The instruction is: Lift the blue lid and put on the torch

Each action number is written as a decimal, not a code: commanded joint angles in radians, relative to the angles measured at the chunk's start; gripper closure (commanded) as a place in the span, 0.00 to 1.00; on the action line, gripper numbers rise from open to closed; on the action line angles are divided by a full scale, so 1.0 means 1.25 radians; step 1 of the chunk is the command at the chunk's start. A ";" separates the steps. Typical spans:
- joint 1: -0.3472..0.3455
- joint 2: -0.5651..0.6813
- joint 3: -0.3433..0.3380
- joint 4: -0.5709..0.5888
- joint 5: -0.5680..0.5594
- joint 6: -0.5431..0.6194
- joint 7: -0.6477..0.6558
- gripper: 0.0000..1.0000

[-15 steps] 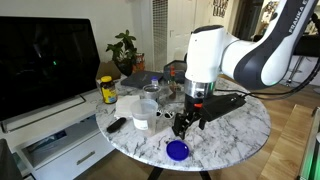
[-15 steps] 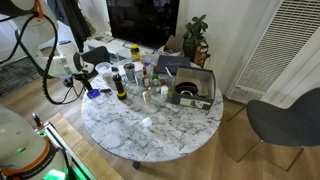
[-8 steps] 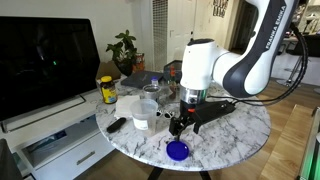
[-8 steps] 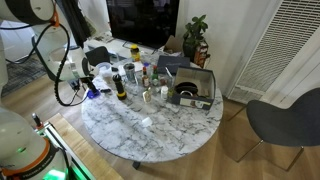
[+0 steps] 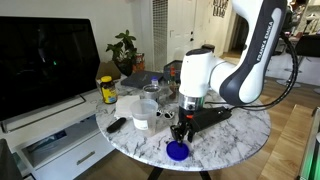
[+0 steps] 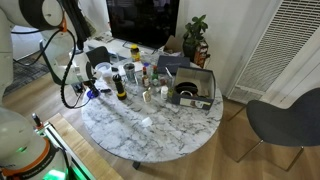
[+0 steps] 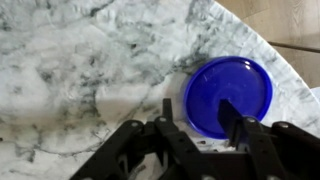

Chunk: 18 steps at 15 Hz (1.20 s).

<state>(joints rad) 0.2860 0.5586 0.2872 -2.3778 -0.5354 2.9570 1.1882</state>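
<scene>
The blue lid (image 7: 228, 92) lay flat on the round marble table (image 7: 70, 60), close to the table's edge. The gripper (image 7: 200, 118) hung low over it, pointing down. Its two black fingers (image 7: 232, 114) were spread apart and held nothing. In the wrist view one finger was over the lid, and the other was over the bare marble just beside it. The lid's rim sat between the two. I could not tell if a finger touched the lid.

In an exterior view the big white arm (image 5: 205, 72) bent down over the near side of the table, with the lid just under the gripper.

The torch (image 6: 120, 85) stood upright on the table, near the gripper but apart from the lid. Nothing sat on top of it.

Farther back on the table stood a yellow-and-black jar (image 5: 107, 90) and a white cup (image 5: 142, 113). A dark TV (image 5: 45, 55) stood beside the table.
</scene>
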 commanded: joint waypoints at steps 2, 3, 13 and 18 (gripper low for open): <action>0.028 0.020 -0.026 0.011 -0.023 0.021 0.001 0.85; 0.030 0.021 -0.028 0.012 -0.023 0.020 0.000 0.89; 0.047 0.010 -0.047 0.008 -0.023 0.023 -0.001 0.68; 0.053 0.001 -0.049 0.003 -0.022 0.015 0.002 0.60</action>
<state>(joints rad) 0.3305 0.5725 0.2486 -2.3571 -0.5399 2.9613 1.1825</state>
